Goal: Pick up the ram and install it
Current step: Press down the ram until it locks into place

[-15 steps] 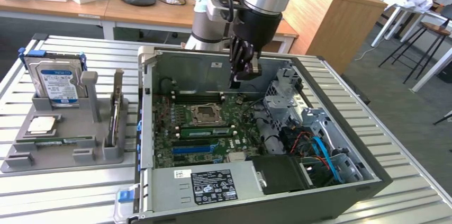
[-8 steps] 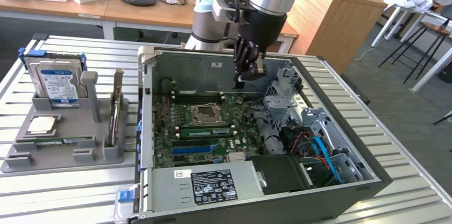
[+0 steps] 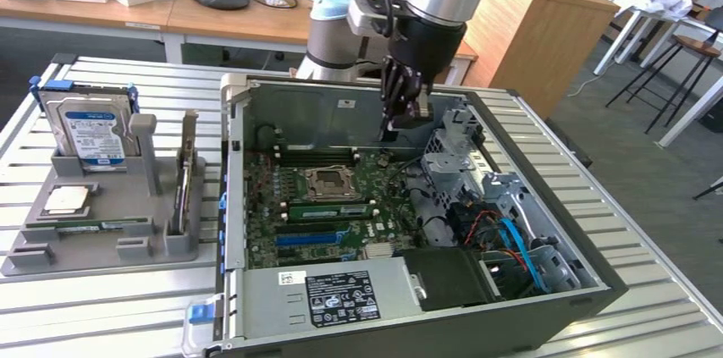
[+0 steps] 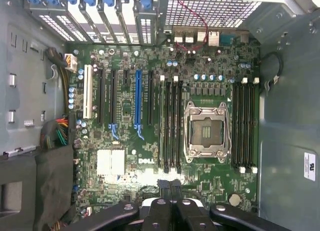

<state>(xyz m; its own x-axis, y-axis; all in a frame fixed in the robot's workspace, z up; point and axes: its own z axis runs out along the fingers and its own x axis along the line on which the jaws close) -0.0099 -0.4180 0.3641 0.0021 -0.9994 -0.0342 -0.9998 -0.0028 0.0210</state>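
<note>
The tool (image 4: pixel 170 183), tips pressed together, hangs over the motherboard (image 4: pixel 210 61) while the ram (image 3: pixel 96 224) lies in the tray (image 3: pixel 80 255)

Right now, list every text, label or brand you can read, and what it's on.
"DELL": printed white on the motherboard.
Blue-white hard drive label: too small to read.
Black power supply label: too small to read.
White sticker on the case wall: unreadable.

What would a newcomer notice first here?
The open PC case on the metal table, with its green motherboard exposed and the arm's hand hanging inside above the board. At the exterior view's left, a grey fixture holds a hard drive upright and the ram lying flat.
</note>
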